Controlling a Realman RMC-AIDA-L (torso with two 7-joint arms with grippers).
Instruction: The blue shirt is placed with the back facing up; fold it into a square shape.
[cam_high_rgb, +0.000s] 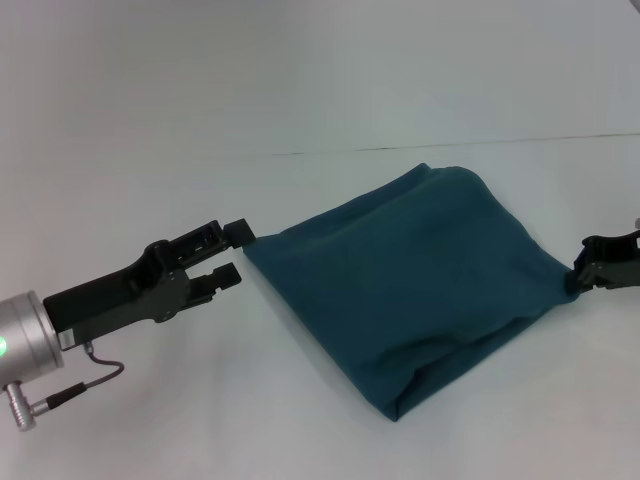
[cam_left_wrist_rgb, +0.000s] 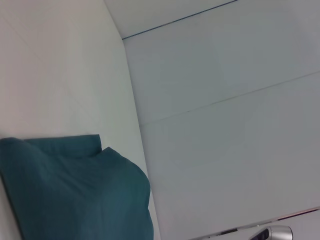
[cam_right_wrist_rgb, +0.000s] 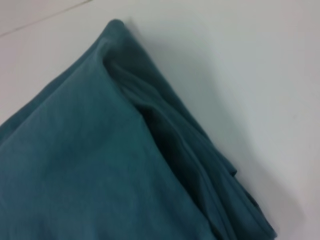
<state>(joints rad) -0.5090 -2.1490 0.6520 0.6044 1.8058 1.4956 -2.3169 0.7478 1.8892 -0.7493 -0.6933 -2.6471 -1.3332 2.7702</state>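
The blue shirt (cam_high_rgb: 410, 270) lies folded into a rough square on the white table (cam_high_rgb: 150, 400), plain side up, with one corner pointing at each gripper. My left gripper (cam_high_rgb: 236, 254) is open, its fingertips well above the table near the shirt's left corner, holding nothing. My right gripper (cam_high_rgb: 590, 264) is closed on the shirt's right corner, at the view's right edge. The shirt also shows in the left wrist view (cam_left_wrist_rgb: 75, 195). In the right wrist view it (cam_right_wrist_rgb: 100, 165) fills most of the picture, with layered folds along one edge.
A thin dark seam (cam_high_rgb: 450, 146) runs across the table behind the shirt. A silver cylindrical part (cam_left_wrist_rgb: 275, 233) shows at the edge of the left wrist view. No other objects are in view.
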